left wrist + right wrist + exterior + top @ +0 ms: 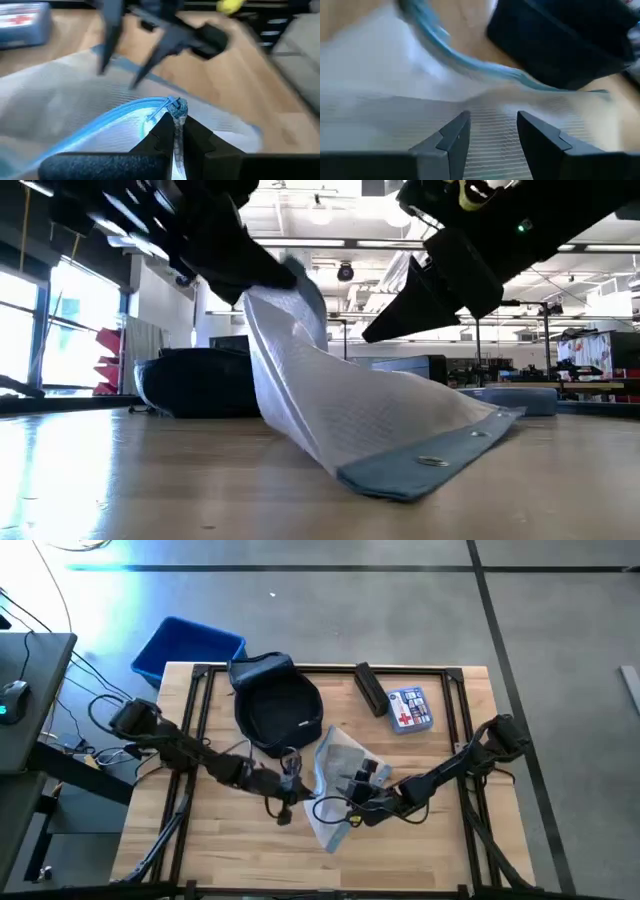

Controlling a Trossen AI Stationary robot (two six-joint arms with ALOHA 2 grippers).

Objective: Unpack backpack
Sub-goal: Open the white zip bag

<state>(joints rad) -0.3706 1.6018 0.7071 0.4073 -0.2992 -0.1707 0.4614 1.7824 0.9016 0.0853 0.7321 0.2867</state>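
Left gripper [175, 131] clamped on pouch [335, 775] edge (lifted), right gripper [490, 131] apart above it.

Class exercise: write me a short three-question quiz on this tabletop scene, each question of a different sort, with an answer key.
1. True or false: the left gripper is shut on the clear pouch.
2. Which lies nearest the first-aid box? A) backpack B) black case C) blue bin
3. Fill in: the right gripper hangs over the pouch with its jaws ____.

Key: 1 true; 2 B; 3 open.
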